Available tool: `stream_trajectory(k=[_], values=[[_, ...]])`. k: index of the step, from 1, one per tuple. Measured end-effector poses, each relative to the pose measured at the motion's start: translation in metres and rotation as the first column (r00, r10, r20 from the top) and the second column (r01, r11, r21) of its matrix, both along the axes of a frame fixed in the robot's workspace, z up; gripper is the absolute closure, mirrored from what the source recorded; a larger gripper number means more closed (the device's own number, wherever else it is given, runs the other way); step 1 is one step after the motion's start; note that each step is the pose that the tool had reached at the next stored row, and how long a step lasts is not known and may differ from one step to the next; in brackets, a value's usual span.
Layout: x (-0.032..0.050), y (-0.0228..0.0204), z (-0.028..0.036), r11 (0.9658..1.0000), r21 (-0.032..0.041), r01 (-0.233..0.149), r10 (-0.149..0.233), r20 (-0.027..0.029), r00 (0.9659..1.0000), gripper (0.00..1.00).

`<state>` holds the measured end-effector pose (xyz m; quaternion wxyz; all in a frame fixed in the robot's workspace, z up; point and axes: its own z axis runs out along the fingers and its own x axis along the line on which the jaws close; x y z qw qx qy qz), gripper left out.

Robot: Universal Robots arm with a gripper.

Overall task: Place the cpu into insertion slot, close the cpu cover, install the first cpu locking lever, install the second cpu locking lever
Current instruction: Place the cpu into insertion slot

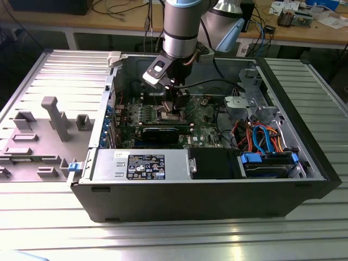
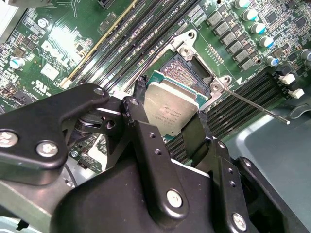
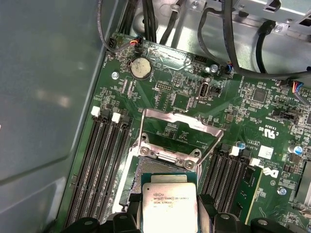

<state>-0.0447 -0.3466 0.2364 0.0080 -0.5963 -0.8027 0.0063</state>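
The gripper holds the chip by two opposite edges between its part-closed fingers, over the open socket, whose cover stands raised just beyond the fingertips.

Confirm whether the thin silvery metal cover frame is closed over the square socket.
No, in the first wrist view the silvery cpu cover frame stands swung open, green board showing through its cut-out.

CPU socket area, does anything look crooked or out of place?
Nothing looks damaged. The cpu is not seated: the gripper holds it by its edges over the insertion slot. The cpu cover stands open.
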Motion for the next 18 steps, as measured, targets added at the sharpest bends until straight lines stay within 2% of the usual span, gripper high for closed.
stream_trajectory(k=[18], values=[[-0.0001, 0.0, 0.0, 0.9999, 0.0, 0.017, -0.017, 0.0, 0.9999, 0.45]])
